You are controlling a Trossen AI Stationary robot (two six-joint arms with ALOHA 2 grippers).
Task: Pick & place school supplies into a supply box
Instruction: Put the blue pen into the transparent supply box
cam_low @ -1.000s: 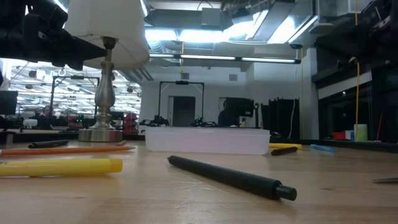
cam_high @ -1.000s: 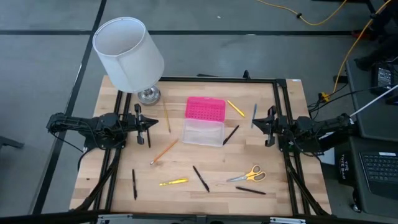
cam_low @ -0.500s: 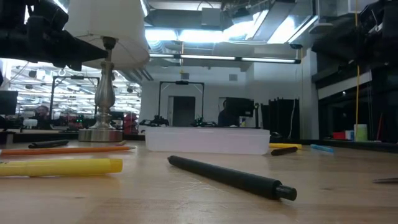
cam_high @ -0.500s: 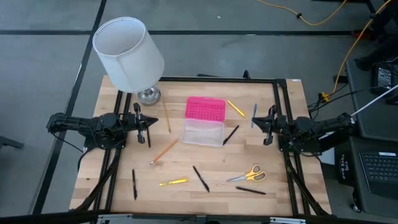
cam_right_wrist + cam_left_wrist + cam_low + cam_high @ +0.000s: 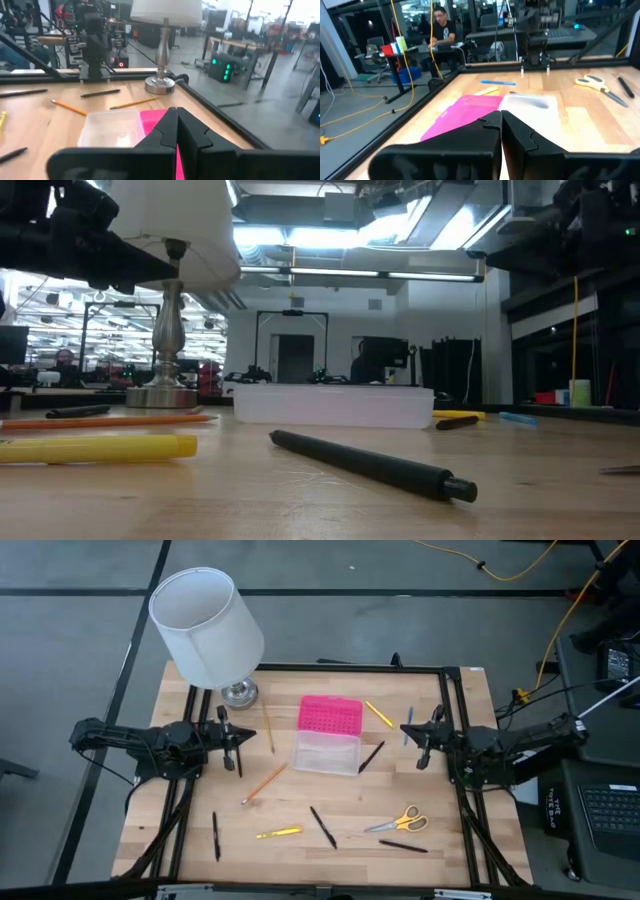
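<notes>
Right end effector [image 5: 419, 745] moved closer to supply box [image 5: 327, 735], fingers pressed together; left [image 5: 229, 737] same, unmoved

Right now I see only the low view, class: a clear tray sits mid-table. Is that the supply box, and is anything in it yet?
Observer: Yes. From above, its clear base lies against an open pink lid, which is flat on the table behind it. The base looks empty.
Operator: Where are the scissors?
Observer: The yellow-handled scissors lie on the table's near side, to the right of the black pen in front of you.
Operator: And the grippers?
Observer: The left gripper and the right gripper flank the box, one on each side. Both are shut and hold nothing.
</notes>
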